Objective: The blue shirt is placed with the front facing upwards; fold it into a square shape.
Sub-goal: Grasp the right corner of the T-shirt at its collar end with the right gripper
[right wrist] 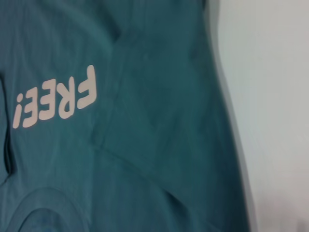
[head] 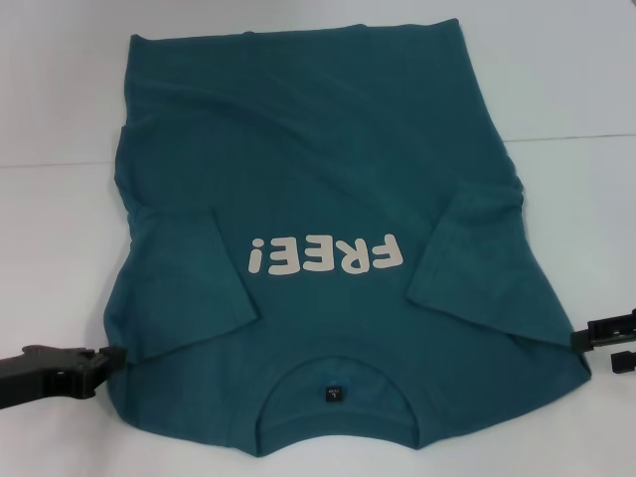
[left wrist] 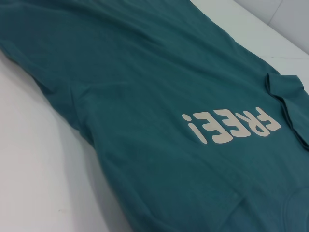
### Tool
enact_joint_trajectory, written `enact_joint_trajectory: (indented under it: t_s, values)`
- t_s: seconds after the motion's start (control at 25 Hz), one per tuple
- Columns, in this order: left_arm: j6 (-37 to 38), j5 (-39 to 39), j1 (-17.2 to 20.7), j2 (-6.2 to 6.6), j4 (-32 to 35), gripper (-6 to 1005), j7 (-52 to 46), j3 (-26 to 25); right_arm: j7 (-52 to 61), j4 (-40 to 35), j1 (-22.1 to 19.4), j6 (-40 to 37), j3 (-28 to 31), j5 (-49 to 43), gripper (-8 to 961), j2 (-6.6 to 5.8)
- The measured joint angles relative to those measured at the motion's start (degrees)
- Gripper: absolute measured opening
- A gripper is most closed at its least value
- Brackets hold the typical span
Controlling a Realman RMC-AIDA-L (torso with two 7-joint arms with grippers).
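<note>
**Grippers parked at both shoulder edges, sleeves already in**

Left gripper (head: 109, 360) sits at lower left of the head view, black, its tip touching the shirt edge by the shoulder. Right gripper (head: 596, 338) is at lower right, just beside the opposite shoulder edge. The left one is closed. I can't tell whether the right one is open or closed; its fingertips are not clear in any view, and neither wrist view shows its own fingers.

Large dark teal-blue short-sleeved cotton T-shirt (head: 318, 169) lies flat, front up, across the centre of the white table (head: 576, 79), collar toward the bottom of the frame, hem at the top. Off-white "FREE!" lettering (head: 326, 257) reads upside down mid-frame. Small dark neck label (head: 332, 394) shows inside the collar at bottom centre. Both sleeves look folded inward over the chest, left sleeve (head: 194, 288) and right sleeve (head: 477, 258) flanking the print.

My read: the sleeve fold is done and next comes a side or lengthwise fold. To do it well I'd pinch both layers at the shoulder corners, not just the top one, lift low and level with both arms together, and carry the edge straight so the sleeves don't flop open. Risk: a one-layer grab drags the cloth and skews the square.
</note>
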Motion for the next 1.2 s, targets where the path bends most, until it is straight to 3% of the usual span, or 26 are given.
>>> enact_joint_trajectory:
  t_s: [0.56, 1.2]
  values:
    - [0.0, 0.0, -0.3, 0.0, -0.1, 2, 0.0, 0.0, 0.0, 0.0, 0.5, 0.1, -0.4, 0.3, 860, 0.9]
    - [-0.1, 0.0, -0.4, 0.0, -0.2, 3, 0.0, 0.0, 0.6, 0.6, 0.7, 1.3, -0.7, 0.0, 858, 1.06]
